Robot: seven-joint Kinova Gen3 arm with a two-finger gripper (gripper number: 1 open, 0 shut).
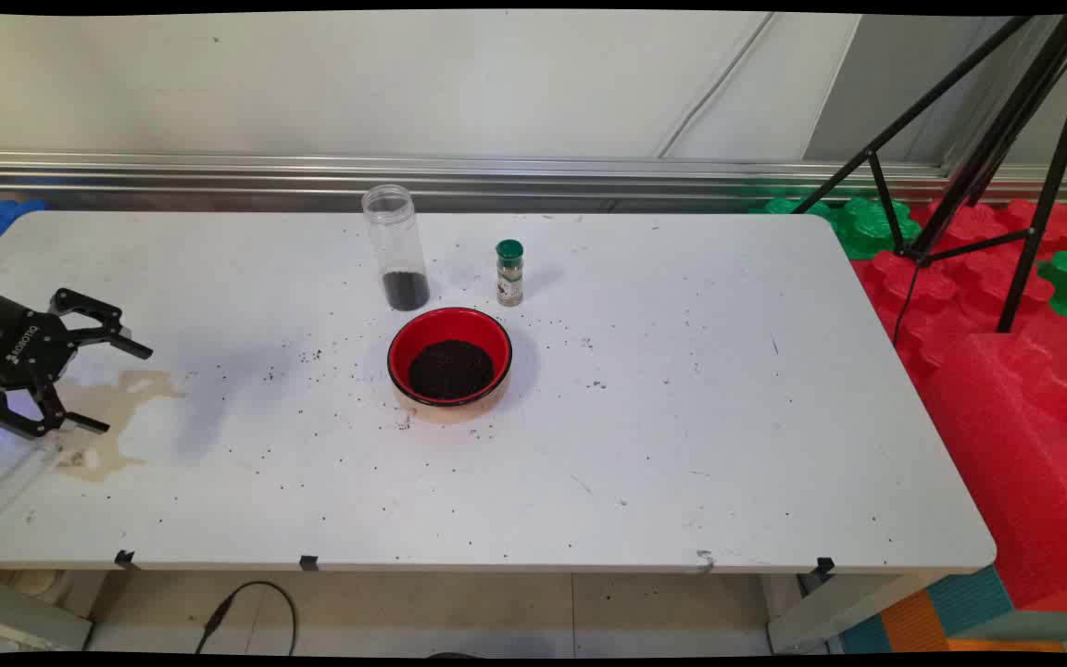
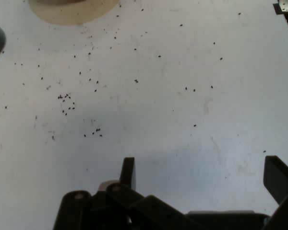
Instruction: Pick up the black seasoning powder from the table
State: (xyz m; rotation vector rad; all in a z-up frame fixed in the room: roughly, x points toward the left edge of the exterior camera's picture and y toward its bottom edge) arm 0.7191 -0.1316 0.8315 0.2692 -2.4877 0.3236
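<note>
Fingers of the black end effector (image 1: 121, 389) stand spread wide apart and hold nothing; it hangs over the left end of the white counter (image 1: 682, 445), just beside its own pale brown shadow (image 1: 112, 417), which lies under and slightly beyond its fingertips. Well away from the end effector, out past its fingertips toward the counter's middle, sits a red bowl (image 1: 449, 357) filled with dark grains. Beyond the bowl, toward the wall, stand a tall clear jar (image 1: 395, 248) with a dark layer at its bottom and, beside it, a small spice bottle (image 1: 509, 273) with a green cap. Dark specks (image 2: 66, 103) are scattered over the counter between the end effector and the bowl.
</note>
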